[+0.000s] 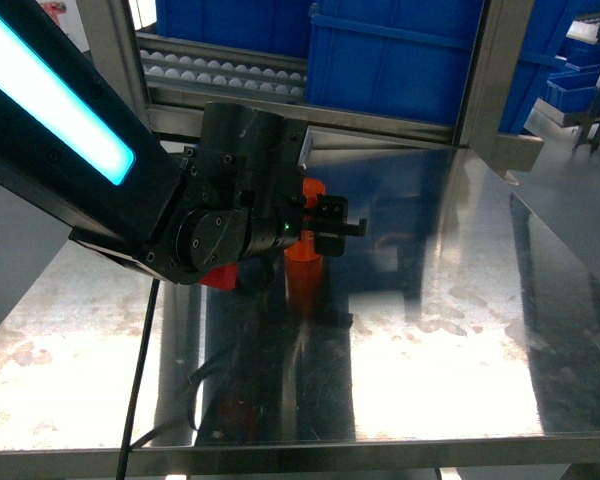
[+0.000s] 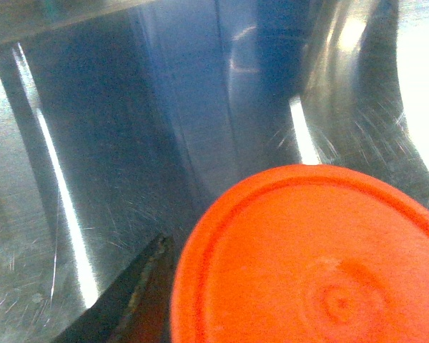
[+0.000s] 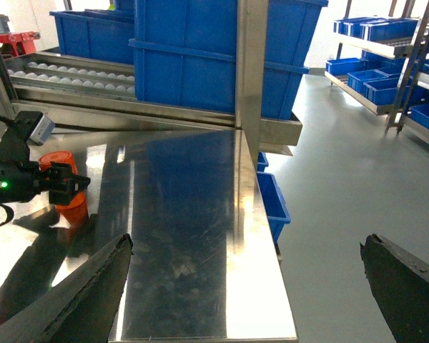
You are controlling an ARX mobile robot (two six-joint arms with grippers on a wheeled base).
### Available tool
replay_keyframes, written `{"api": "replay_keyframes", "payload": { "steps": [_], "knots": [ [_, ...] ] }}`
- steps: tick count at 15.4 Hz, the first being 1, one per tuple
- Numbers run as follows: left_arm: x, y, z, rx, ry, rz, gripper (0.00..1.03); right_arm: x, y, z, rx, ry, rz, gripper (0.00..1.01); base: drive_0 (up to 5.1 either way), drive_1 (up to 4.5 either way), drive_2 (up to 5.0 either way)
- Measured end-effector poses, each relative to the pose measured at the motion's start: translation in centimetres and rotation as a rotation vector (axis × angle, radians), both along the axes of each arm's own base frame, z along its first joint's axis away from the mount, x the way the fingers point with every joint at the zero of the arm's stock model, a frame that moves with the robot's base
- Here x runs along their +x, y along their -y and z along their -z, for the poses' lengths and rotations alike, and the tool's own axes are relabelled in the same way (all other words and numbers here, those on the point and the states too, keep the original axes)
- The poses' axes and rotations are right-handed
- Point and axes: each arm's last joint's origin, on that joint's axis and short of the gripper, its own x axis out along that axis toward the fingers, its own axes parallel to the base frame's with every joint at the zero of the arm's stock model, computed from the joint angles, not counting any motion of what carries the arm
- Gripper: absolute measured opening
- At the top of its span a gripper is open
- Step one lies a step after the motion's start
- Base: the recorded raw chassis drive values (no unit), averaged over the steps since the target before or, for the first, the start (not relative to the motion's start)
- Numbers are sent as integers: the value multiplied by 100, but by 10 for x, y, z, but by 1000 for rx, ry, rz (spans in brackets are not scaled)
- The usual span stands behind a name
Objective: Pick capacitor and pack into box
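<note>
Looking across the steel desk (image 1: 450, 330) below the blue bins (image 3: 200, 57), I see my left gripper (image 1: 325, 228) closing around the upright orange capacitor (image 1: 303, 262) at the desk's left-middle. My right gripper's fingers (image 3: 86, 286) are spread wide, holding nothing.

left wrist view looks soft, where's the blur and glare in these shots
Left wrist view: the capacitor fills the corner, too close and soft. Head view: the steel table throws white glare near its front edge, and the arm's cyan light strip is blown out. Right wrist view: mostly sharp, evenly lit.
</note>
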Motion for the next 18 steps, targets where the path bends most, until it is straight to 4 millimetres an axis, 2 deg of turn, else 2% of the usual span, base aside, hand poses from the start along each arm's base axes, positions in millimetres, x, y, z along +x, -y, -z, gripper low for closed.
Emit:
{"api": "replay_keyframes", "payload": {
  "steps": [1,3,5,6,7,8,11,14,15,16,18],
  "knots": [
    [0,-1,0,-2,0,1,44,0,0,0,0,0,0,98,0,0,0],
    [-14,-18,-24,-10,33,-22,44,0,0,0,0,0,0,98,0,0,0],
    [-29,-40,-79,-58,162,-64,44,0,0,0,0,0,0,98,0,0,0],
    [-45,-52,-111,-86,250,-95,44,0,0,0,0,0,0,98,0,0,0],
    [-62,-66,-135,-107,306,-119,44,0,0,0,0,0,0,98,0,0,0],
    [-86,-79,-149,-109,352,-158,44,0,0,0,0,0,0,98,0,0,0],
    [-158,-106,-160,-97,356,-205,44,0,0,0,0,0,0,98,0,0,0],
    [-222,-122,-180,-101,422,-269,44,0,0,0,0,0,0,98,0,0,0],
    [-232,-125,-188,-117,459,-275,44,0,0,0,0,0,0,98,0,0,0],
    [-233,-125,-191,-127,476,-275,44,0,0,0,0,0,0,98,0,0,0],
    [-229,-124,-185,-109,442,-273,44,0,0,0,0,0,0,98,0,0,0]
  ]
}}
